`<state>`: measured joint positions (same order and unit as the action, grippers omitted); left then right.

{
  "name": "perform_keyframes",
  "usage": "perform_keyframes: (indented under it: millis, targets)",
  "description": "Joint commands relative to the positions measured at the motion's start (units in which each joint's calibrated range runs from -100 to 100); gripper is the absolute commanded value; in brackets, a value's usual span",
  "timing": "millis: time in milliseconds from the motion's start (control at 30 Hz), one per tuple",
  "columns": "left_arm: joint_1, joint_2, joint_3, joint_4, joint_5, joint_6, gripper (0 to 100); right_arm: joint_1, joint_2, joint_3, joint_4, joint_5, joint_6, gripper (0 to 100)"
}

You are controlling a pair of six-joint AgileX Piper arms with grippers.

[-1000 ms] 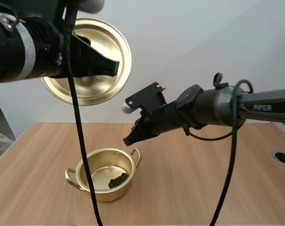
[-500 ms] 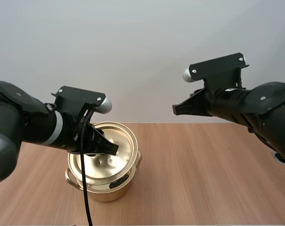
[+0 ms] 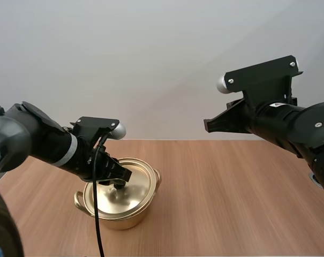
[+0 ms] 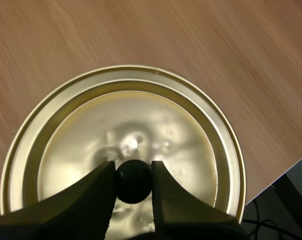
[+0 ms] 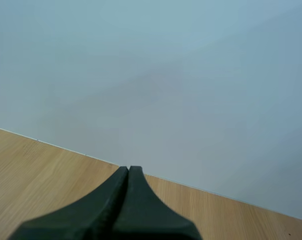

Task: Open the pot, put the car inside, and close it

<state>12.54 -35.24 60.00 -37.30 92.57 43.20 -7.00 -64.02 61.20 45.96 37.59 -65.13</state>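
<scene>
Left pincer (image 4: pixel 133 171): fingers drawn narrow, tips pinching the black knob (image 4: pixel 133 184) between them. Knob: at the centre of the gold lid (image 4: pixel 185 135). Lid: lying over the mouth of the gold pot (image 3: pixel 124 218). Pot: two-handled, standing on the wooden table (image 3: pixel 231 203). Right pincer (image 5: pixel 129 172): fingers pressed together, holding nothing, raised well apart from the pot, to its right.

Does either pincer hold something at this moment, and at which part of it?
The left pincer holds the lid, its fingertips pinching the black knob at the lid's centre. The right pincer is shut on nothing.
</scene>
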Motion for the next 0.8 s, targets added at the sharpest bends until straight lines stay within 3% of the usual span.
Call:
perform_keyframes:
  millis: [0, 167, 767]
  targets:
    - [-1.37, 0.43, -0.01, 0.77, -3.92, -1.08, 0, -0.03, -0.02, 0.09, 0.02, -0.04, -0.05, 0]
    - [-3.21, 0.55, -0.01, 5.95, -11.62, -3.59, 0, -0.03, -0.02, 0.09, -0.35, -0.05, -0.05, 0]
    - [-3.24, 7.98, -0.01, 5.26, -11.44, -1.22, 0, -0.03, -0.02, 0.09, -0.71, 0.12, -0.05, 0]
